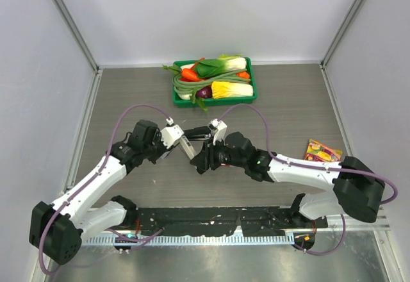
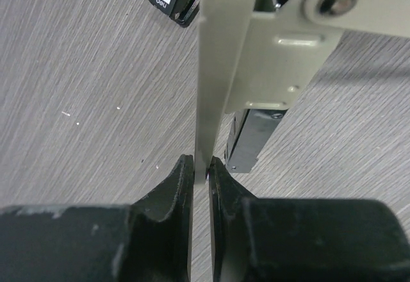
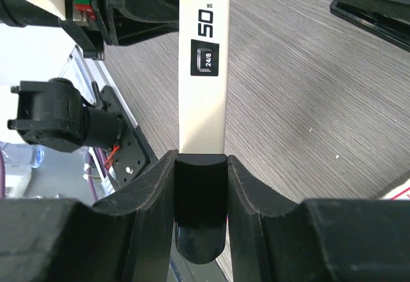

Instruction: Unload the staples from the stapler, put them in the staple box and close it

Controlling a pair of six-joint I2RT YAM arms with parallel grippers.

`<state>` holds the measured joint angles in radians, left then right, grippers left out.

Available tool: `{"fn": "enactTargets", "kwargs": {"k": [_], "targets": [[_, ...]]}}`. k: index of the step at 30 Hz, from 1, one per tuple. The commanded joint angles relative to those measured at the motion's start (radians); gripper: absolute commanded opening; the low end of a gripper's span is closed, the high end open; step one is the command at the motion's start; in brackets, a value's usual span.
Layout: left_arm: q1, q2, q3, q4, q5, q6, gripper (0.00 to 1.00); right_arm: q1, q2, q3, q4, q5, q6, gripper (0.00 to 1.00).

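The stapler (image 1: 200,138), beige with black parts, is held above the table's middle between both arms. My left gripper (image 2: 200,166) is shut on a thin beige plate of the stapler (image 2: 214,70), seen edge-on; a grey metal channel (image 2: 256,134) hangs beside it. My right gripper (image 3: 201,160) is shut on the black end of the stapler's beige top (image 3: 202,96), printed "50 24/8". In the top view the left gripper (image 1: 159,150) and right gripper (image 1: 204,158) meet at the stapler. I cannot make out any staples; a few pale specks (image 2: 66,113) lie on the table.
A green tray (image 1: 254,92) of toy vegetables stands at the back centre. A colourful packet (image 1: 322,150) lies at the right. A black stapler marked "50" (image 3: 371,0) rests on the table close by. A black rail (image 1: 211,221) runs along the near edge.
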<state>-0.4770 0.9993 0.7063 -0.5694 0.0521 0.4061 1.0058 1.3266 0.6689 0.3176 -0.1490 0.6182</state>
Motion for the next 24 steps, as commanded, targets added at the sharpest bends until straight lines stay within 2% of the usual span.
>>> {"fn": "enactTargets", "kwargs": {"k": [1, 6, 12, 19, 24], "targets": [[-0.026, 0.001, -0.025, 0.077, -0.138, 0.077, 0.0, 0.007, -0.093, 0.049, -0.02, -0.096, -0.103, 0.01], [-0.029, 0.012, -0.073, 0.153, -0.199, 0.135, 0.0, 0.007, -0.128, 0.032, -0.095, -0.093, -0.146, 0.01], [-0.035, 0.028, -0.07, 0.171, -0.202, 0.117, 0.0, 0.007, -0.158, -0.014, -0.127, -0.086, -0.15, 0.01], [-0.038, 0.041, 0.06, 0.045, -0.114, -0.004, 0.0, 0.005, -0.149, 0.012, -0.11, -0.025, -0.163, 0.01], [-0.037, 0.048, 0.205, -0.099, 0.024, -0.125, 0.18, -0.019, -0.047, 0.197, -0.15, 0.029, -0.23, 0.01]]}}
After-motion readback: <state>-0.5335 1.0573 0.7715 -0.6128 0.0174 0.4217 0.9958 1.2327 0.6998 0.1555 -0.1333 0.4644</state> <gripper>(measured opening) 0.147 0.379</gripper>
